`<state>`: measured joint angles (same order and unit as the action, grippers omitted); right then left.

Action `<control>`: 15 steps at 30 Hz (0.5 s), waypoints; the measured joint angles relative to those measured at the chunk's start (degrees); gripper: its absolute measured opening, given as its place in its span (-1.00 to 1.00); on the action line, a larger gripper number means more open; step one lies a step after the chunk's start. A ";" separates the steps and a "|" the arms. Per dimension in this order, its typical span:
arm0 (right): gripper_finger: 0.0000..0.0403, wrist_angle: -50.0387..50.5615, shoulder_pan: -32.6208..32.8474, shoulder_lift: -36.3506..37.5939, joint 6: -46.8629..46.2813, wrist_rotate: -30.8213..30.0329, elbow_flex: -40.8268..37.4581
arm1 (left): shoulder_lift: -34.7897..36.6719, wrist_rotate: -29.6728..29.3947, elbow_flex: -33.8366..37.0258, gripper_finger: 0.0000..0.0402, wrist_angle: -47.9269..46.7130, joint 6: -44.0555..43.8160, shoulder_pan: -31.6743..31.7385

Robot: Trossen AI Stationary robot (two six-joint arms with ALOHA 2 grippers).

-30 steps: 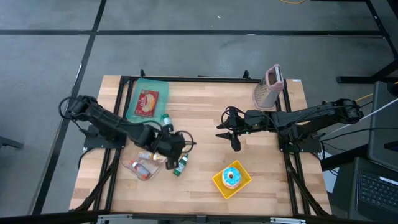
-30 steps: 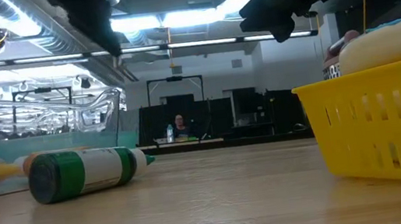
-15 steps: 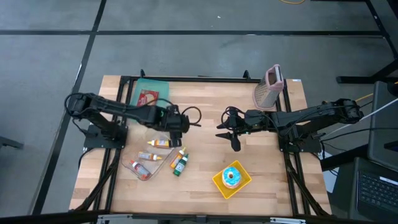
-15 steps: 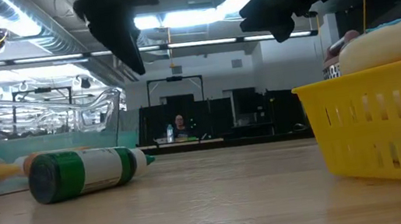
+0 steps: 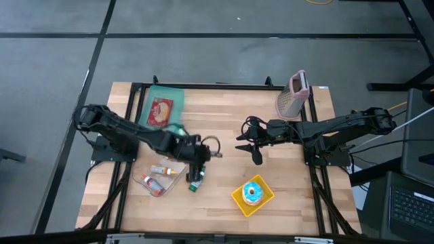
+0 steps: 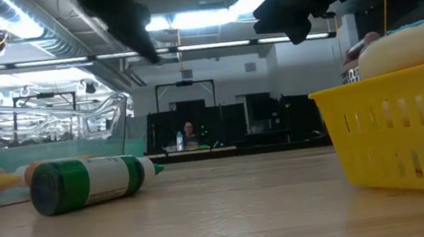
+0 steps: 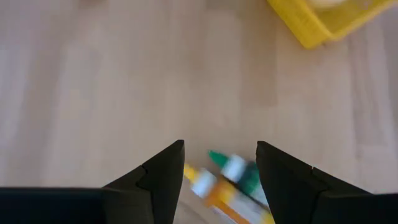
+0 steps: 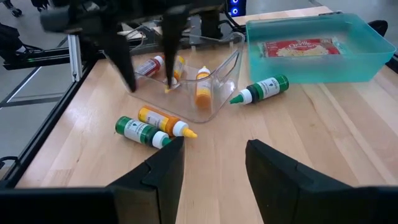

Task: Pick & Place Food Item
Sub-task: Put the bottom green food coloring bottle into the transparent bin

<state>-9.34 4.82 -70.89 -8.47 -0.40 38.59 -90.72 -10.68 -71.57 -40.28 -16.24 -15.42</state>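
A blue-iced donut [image 5: 252, 192] sits in a yellow basket [image 5: 261, 203] near the front edge. A red and white food packet [image 5: 161, 110] lies in a teal bin [image 5: 150, 124] at the far left. My left gripper [image 5: 201, 163] hovers open above a green bottle [image 7: 239, 173] and an orange bottle [image 7: 214, 190] lying side by side on the table; both show between its fingers [image 7: 163, 171], which touch nothing. My right gripper [image 5: 243, 142] hangs open over the table's middle, with nothing between its fingers.
A clear tub [image 8: 199, 84] holding more bottles lies left of the two loose ones. Another green bottle [image 8: 264, 89] lies beside the teal bin. A metal grater [image 5: 293, 95] stands at the far right. Bare wood lies between the bottles and the basket.
My left gripper swung toward the table's far edge, then came back toward the near edge, rolling as it went. It now stands over the loose bottles, slightly further right than a second ago. It stayed open.
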 joint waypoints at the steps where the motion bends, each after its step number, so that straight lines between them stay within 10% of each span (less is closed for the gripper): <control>1: -0.16 -0.01 0.00 0.00 0.00 0.00 -0.01 | -0.61 -0.04 0.00 -0.04 -0.42 -2.24 -0.65; 15: -0.16 -0.22 0.00 0.00 -0.07 0.00 -0.01 | -12.36 3.28 -3.75 -0.04 -3.73 -34.07 -3.70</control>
<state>-9.56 4.82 -70.89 -8.54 -0.40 38.57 -103.08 -7.40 -75.32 -44.01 -50.31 -19.11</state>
